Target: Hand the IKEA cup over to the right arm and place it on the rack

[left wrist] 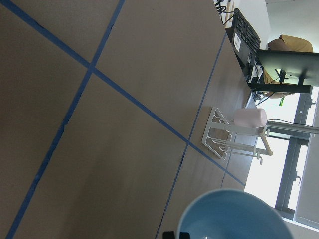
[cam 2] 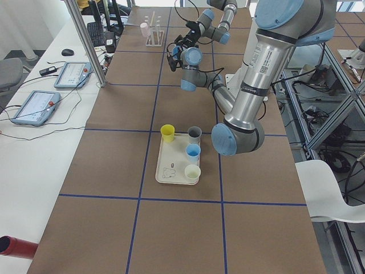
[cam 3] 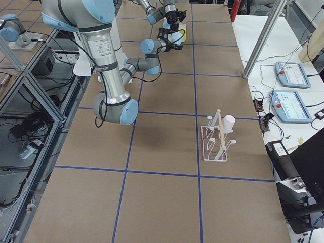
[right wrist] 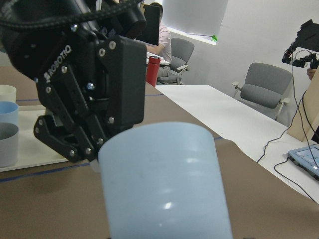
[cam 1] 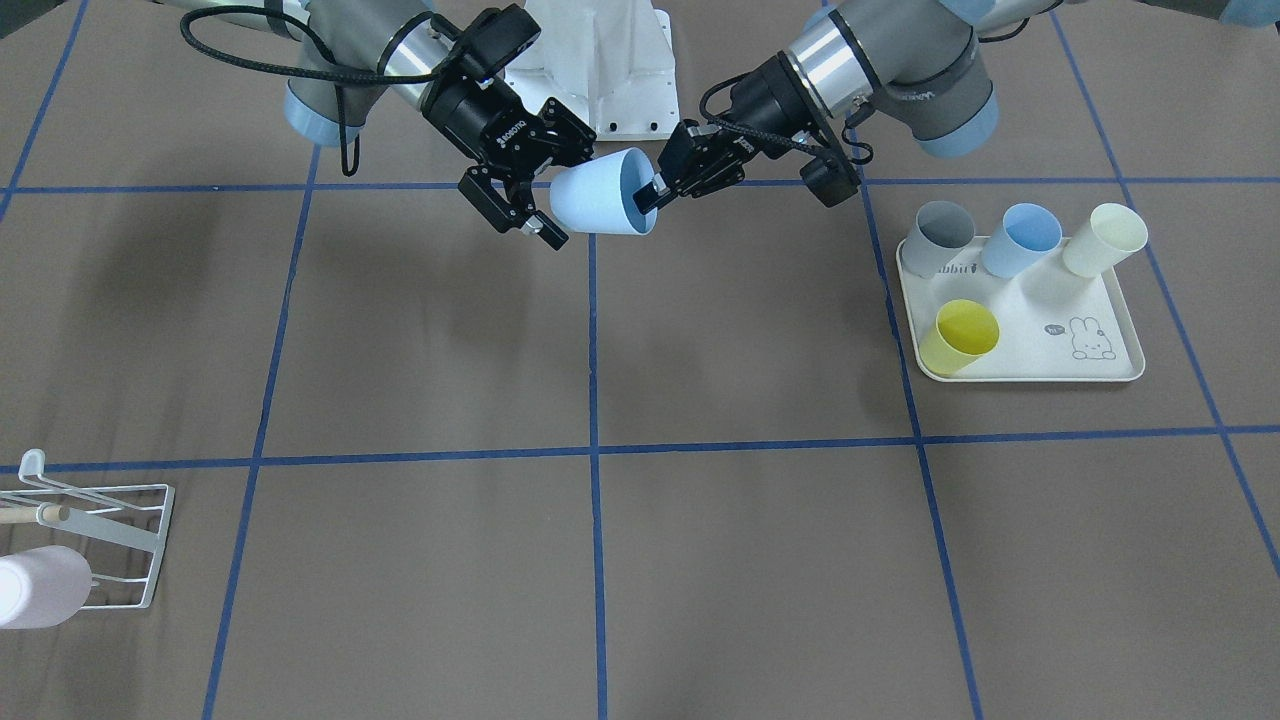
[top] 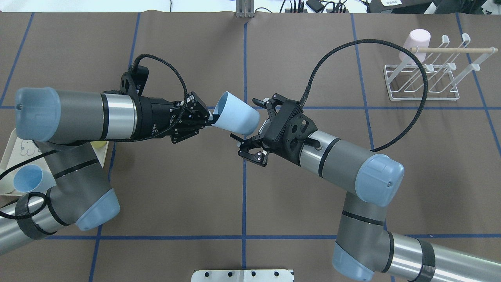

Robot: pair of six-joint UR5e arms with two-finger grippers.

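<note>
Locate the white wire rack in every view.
Front-facing: rack, bottom left corner.
Overhead: top right.
Exterior left: far end, top.
Exterior right: right of centre.
Left wrist: right of centre.
Right wrist: not in view.
Shared landmark: pink cup on it.

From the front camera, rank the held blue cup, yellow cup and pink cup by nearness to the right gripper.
1. Held blue cup, at the right gripper.
2. Yellow cup, on the tray.
3. Pink cup, on the rack.
</note>
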